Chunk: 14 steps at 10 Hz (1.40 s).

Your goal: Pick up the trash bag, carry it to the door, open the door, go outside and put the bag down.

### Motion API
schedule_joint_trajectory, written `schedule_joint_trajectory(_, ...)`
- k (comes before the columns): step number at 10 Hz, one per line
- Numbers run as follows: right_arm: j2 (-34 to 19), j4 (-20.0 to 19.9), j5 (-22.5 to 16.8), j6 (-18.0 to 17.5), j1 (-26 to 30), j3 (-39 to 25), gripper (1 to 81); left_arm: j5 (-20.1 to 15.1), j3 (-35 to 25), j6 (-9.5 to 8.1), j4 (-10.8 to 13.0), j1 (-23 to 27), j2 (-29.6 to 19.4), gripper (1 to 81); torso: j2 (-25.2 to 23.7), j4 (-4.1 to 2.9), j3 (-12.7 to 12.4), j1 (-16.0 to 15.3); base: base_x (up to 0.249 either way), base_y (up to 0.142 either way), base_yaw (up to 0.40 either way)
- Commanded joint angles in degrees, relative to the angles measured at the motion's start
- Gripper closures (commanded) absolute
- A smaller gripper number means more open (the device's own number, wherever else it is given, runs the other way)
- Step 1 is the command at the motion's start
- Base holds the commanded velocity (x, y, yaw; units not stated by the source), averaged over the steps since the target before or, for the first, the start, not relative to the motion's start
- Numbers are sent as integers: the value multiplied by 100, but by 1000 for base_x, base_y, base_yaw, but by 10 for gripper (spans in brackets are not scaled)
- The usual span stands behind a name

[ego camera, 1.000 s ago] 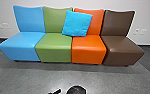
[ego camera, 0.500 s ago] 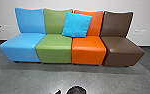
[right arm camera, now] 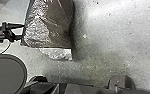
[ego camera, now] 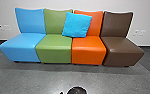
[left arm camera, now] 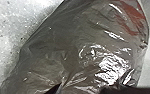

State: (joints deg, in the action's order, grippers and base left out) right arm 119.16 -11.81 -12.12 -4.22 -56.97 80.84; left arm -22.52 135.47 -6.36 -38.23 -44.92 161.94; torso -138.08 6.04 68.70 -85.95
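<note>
Dark tip (ego camera: pixel 61 93) sinks nearly out of head view. Left end effector (right arm camera: pixel 22 32) spread at bag (right arm camera: pixel 51 25), on floor (right arm camera: pixel 111 37); right end effector, we can't tell. Film looks slippery, limp: we'd pinch deep fold.

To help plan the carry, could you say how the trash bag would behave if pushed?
The trash bag would probably give and crumple, since its surface is creased. It may be slippery, given its glossy highlights. Its rounded, filled-out shape suggests contents that might shift.
</note>
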Motion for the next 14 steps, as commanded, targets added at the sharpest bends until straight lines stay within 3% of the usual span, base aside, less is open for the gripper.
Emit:
schedule_joint_trajectory(1,-233,-137,-353,-18,400,-69,10,-482,-56,-40,-238,471,49,10,0,0,0,0,0,0,0)
schedule_joint_trajectory(5,-188,-137,-353,-18,383,-43,10,-455,471,-23,-194,225,462,10,0,0,0,0,0,0,0)
schedule_joint_trajectory(8,-109,-137,-362,-9,339,54,10,-403,1129,108,-106,189,761,10,0,0,0,0,0,0,0)
schedule_joint_trajectory(9,-136,-137,-370,-9,348,36,10,-228,1157,196,-114,190,770,10,0,0,0,0,0,0,0)
schedule_joint_trajectory(10,-127,-137,-370,-9,348,28,10,-113,1157,214,-106,198,770,10,-578,0,0,-369,0,0,0)
schedule_joint_trajectory(12,-109,-137,-388,-9,365,28,10,-113,1157,223,-106,242,761,10,-744,0,0,-472,0,0,0)
schedule_joint_trajectory(13,-127,-137,-397,-9,383,19,10,-104,1157,223,-106,251,744,10,-365,0,0,-219,0,0,0)
schedule_joint_trajectory(14,-109,-137,-397,-9,383,19,10,-104,1157,223,-106,260,744,10,-549,0,0,-332,0,0,0)
